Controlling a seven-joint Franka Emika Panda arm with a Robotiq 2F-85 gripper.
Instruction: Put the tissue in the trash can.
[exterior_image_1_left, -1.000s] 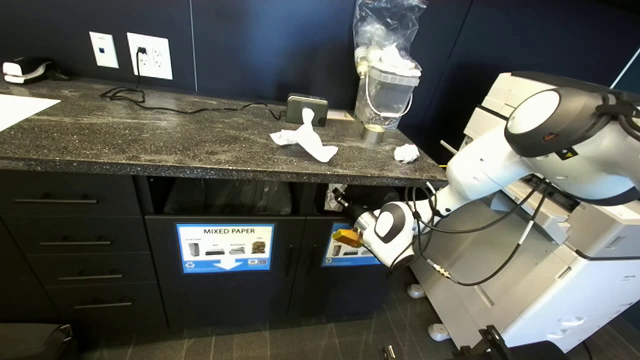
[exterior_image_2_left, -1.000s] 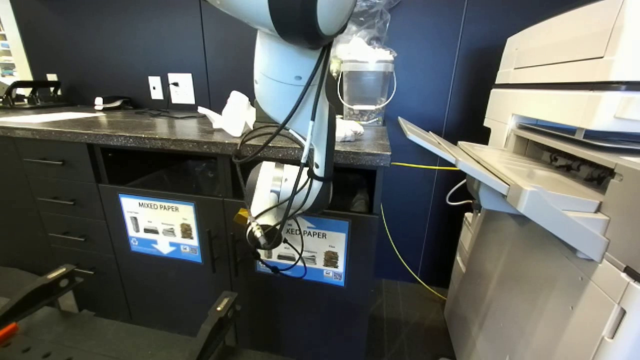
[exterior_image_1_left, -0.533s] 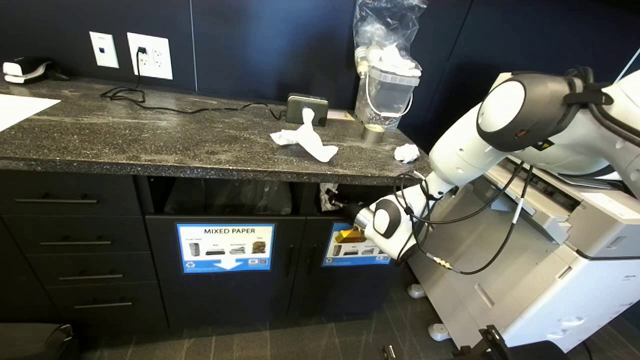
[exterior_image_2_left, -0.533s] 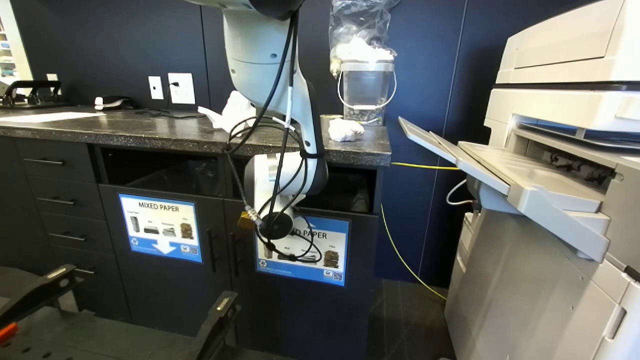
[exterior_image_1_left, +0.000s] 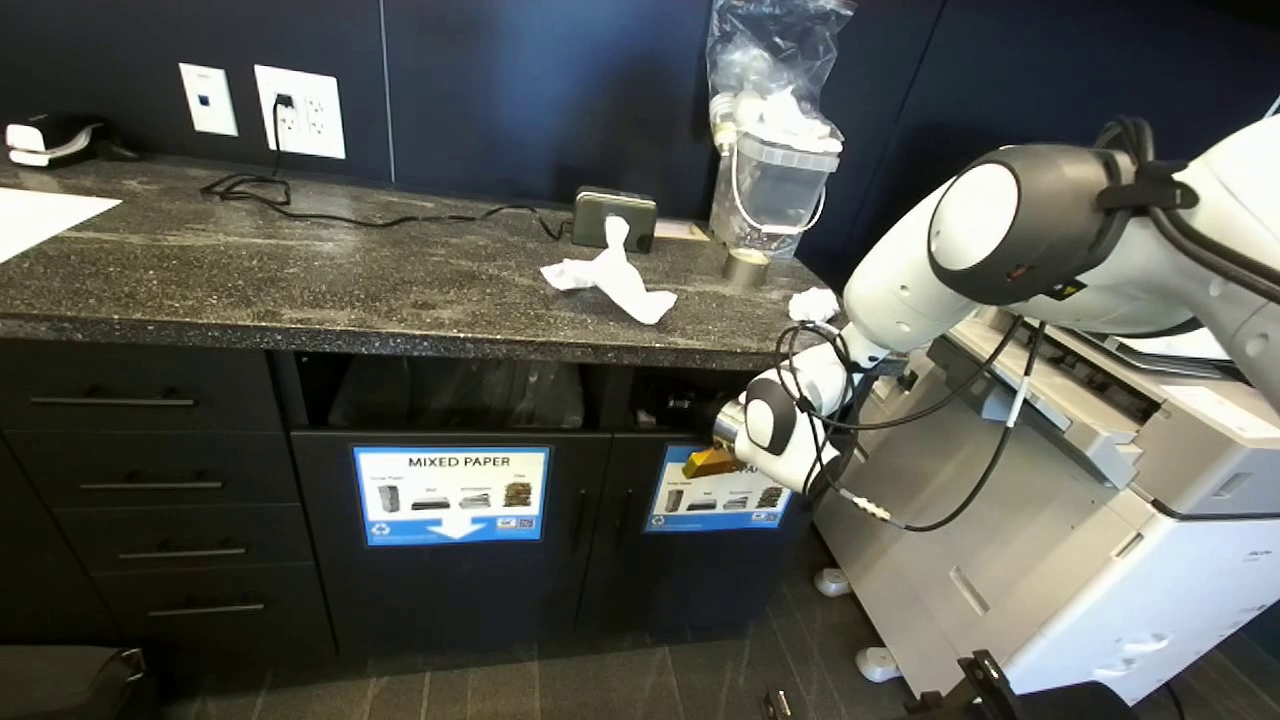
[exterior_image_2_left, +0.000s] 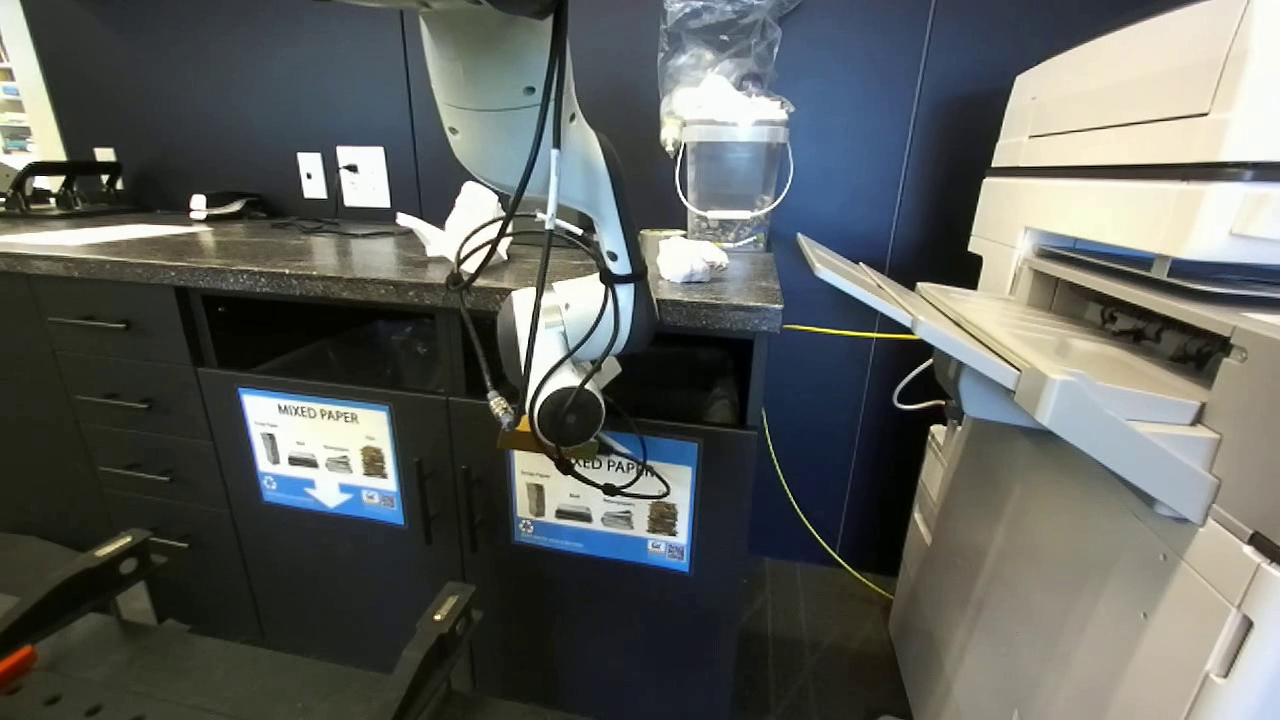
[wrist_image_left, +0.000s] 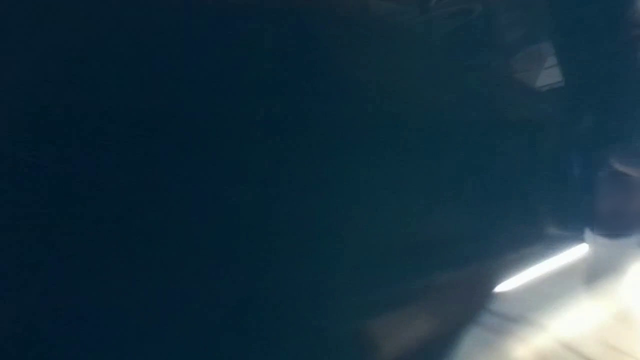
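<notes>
The trash can (exterior_image_1_left: 690, 590) is the dark cabinet bin at the right, with a wide slot above a blue-and-white label (exterior_image_2_left: 600, 515) that partly reads "MIXED PAPER". My gripper (exterior_image_1_left: 668, 405) reaches into that slot; its fingers are lost in the shadow, so how the jaws stand does not show. The arm hides them in an exterior view, and the wrist view is dark and blurred. A loosely crumpled white tissue (exterior_image_1_left: 613, 275) lies on the counter. Near the right counter corner sits a balled white tissue (exterior_image_1_left: 813, 305). Inside the slot no tissue can be made out.
A like bin labelled MIXED PAPER (exterior_image_1_left: 450, 495) is built in at the left. The counter edge (exterior_image_1_left: 480, 345) overhangs the slots close above my hand. A large printer (exterior_image_2_left: 1080, 480) stands to the right. Loose cables (exterior_image_2_left: 545, 300) hang round the wrist.
A pale crumpled piece that showed by the fingertips in the slot half a second ago is gone from sight. My hand has stayed at about the same height and the forearm has swung left.
</notes>
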